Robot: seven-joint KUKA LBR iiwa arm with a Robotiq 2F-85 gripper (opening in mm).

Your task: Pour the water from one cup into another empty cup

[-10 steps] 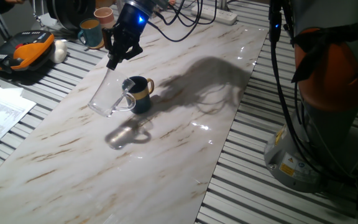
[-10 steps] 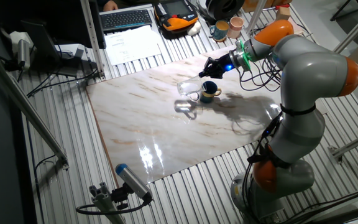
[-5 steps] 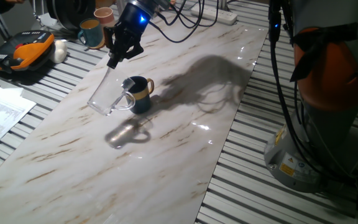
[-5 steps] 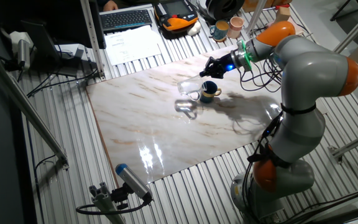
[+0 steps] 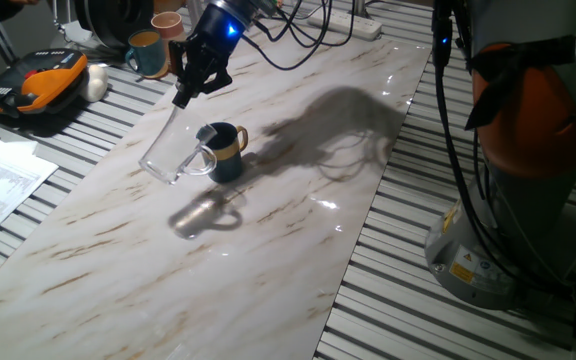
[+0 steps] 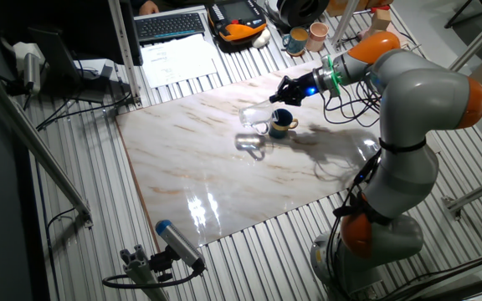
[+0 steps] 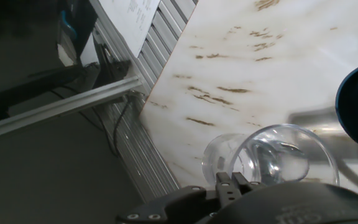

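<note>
1. We start with the glass mug (image 5: 173,150), which hangs above the marble table (image 5: 268,250) tipped steeply on its side, one end up by the gripper (image 5: 190,88) and the other slanting down and away. It sits just beside the dark blue mug (image 5: 225,150), with its clear loop handle (image 5: 204,162) turned toward that mug.
2. The water itself we cannot make out in either fixed view. In the hand view the glass mug (image 7: 266,158) shows bright curved reflections inside, but we cannot tell whether any liquid is left.
3. We judge the tilt not to be the pour itself: the mug's mouth is up by the gripper and its base is lowest. Its mouth is not tipped down over the dark blue mug's opening.
4. The dark blue mug stands upright on the table with its yellow-tan handle (image 5: 240,138) pointing away from the glass. Upright and close under the tilted mug is where a receiving cup needs to be.
5. The gripper holds the glass mug by its upper end, fingers closed narrowly on it. That grip leaves the rest of the mug free to swing down.
6. Farther out, a teal mug (image 5: 147,52) and a pinkish cup (image 5: 167,24) stand past the table's far edge, well apart from these two mugs, alongside an orange and black device (image 5: 38,85).
</note>
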